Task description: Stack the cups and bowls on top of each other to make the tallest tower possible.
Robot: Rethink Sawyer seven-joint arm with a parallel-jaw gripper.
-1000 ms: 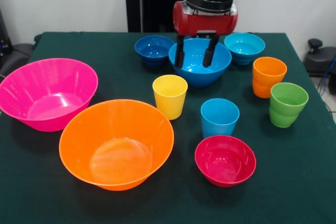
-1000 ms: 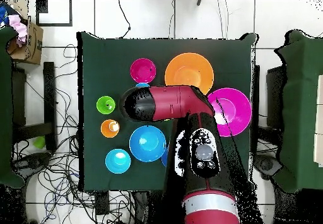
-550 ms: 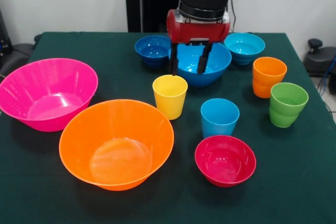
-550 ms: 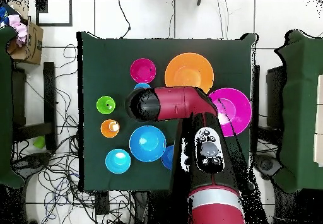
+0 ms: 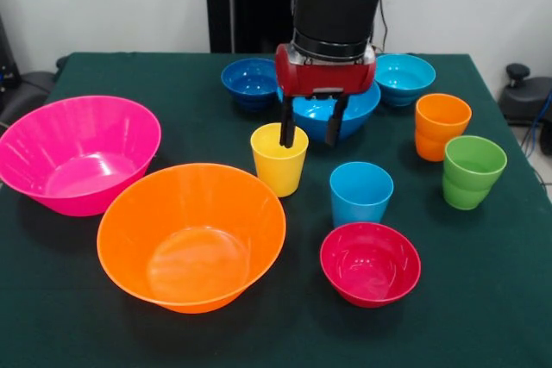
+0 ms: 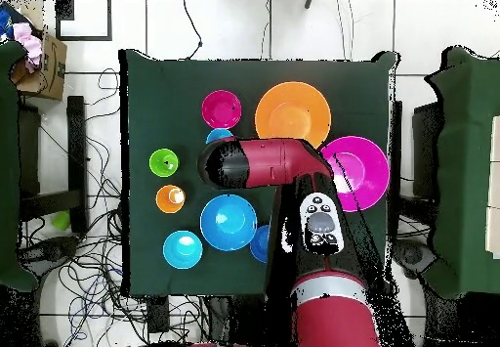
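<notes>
Gripper: your gripper [image 5: 309, 131] hangs from the red and black arm [image 6: 259, 162] with its two dark fingers spread and nothing between them; in the front view one fingertip [image 5: 285, 134] overlaps the far rim of the yellow cup, the other shows against the medium blue bowl. You cannot tell whether either touches.

Yellow cup: yellow cup [image 5: 279, 159] stands upright, mouth up, long axis vertical, glossy, narrowing to its base, near the table's middle; the overhead view hides it under the arm.

Other cups: light blue cup [image 5: 360, 194], orange cup [image 5: 441, 127] and green cup [image 5: 472, 171] all stand upright, mouths up, each apart from its neighbours.

Large bowls: you see the large pink bowl [image 5: 78, 154] and large orange bowl [image 5: 191, 235] side by side, open side up, rims close together.

Small bowls: medium blue bowl [image 5: 329, 108], small dark blue bowl [image 5: 252, 82], small cyan bowl [image 5: 402, 78] and small red bowl [image 5: 370, 263] also sit open side up.

Tower: nothing is stacked; every piece rests singly on the dark green table [image 5: 483, 299].
</notes>
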